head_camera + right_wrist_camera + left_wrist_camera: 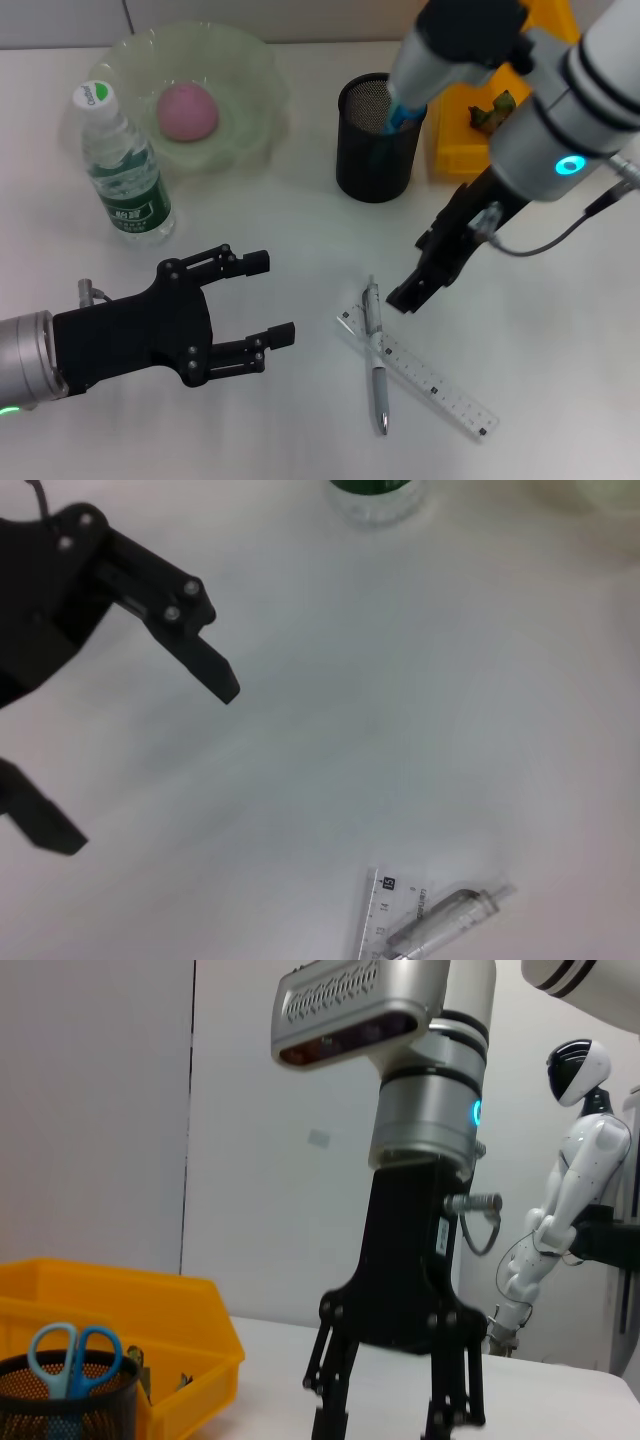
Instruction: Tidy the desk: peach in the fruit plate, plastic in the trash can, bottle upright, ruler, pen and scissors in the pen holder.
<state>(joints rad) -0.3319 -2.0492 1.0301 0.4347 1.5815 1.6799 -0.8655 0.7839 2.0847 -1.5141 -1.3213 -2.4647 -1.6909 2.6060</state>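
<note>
Head view. Left claw (pixel 268 300), fingers spread and empty, hovers at lower left of the desk (pixel 300 430). Right claw (pixel 412 292), also released, points down just right of the pen (pixel 377 352), which lies across the clear ruler (pixel 420 373) at lower centre. Peach (pixel 187 111) sits in the fruit plate (pixel 255 75); water bottle (pixel 122 165) stands upright; scissors (pixel 404 113) are in the mesh pen holder (pixel 375 145).

black mesh pen holder (pixel 377 140), clear plastic ruler (pixel 428 378)
</note>
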